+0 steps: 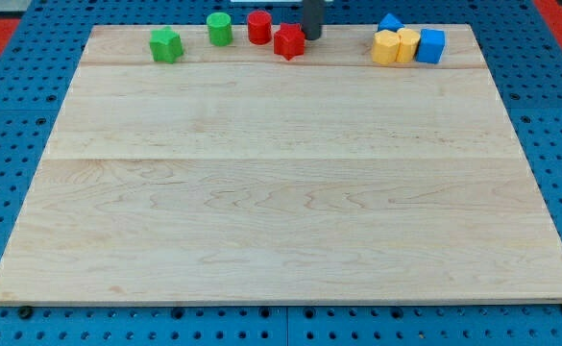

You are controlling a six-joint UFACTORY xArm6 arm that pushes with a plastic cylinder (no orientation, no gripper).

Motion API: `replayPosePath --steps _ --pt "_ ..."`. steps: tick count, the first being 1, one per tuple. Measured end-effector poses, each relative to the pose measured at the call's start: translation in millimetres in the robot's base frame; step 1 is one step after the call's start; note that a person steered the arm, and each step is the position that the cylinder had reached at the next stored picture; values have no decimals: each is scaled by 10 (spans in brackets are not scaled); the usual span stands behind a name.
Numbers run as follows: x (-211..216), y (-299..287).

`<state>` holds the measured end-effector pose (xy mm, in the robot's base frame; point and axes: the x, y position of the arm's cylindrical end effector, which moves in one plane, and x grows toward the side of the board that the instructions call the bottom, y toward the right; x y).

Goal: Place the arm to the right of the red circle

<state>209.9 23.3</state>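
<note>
The red circle (259, 26), a short red cylinder, stands near the top edge of the wooden board (281, 192). A red star block (289, 41) sits just to its lower right, touching or nearly touching it. My tip (312, 37) is at the view's top, right of the red circle and close against the right side of the red star. A green cylinder (220, 29) stands left of the red circle, and a green star block (166, 44) lies further left.
At the top right a cluster holds two yellow blocks (386, 47) (407, 44), a blue cube (431, 45) and a blue block (390, 23) behind them. The board lies on a blue pegboard surface (12, 115).
</note>
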Motion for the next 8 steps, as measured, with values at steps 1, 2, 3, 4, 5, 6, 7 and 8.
replayPosePath --steps 1,2,3,4,5,6,7,8 --pt "104 -277" --pt "606 -301" --pt "802 -239" --pt "627 -190" --pt "527 -82" --pt "228 211" --pt "-157 380" --pt "-180 371"
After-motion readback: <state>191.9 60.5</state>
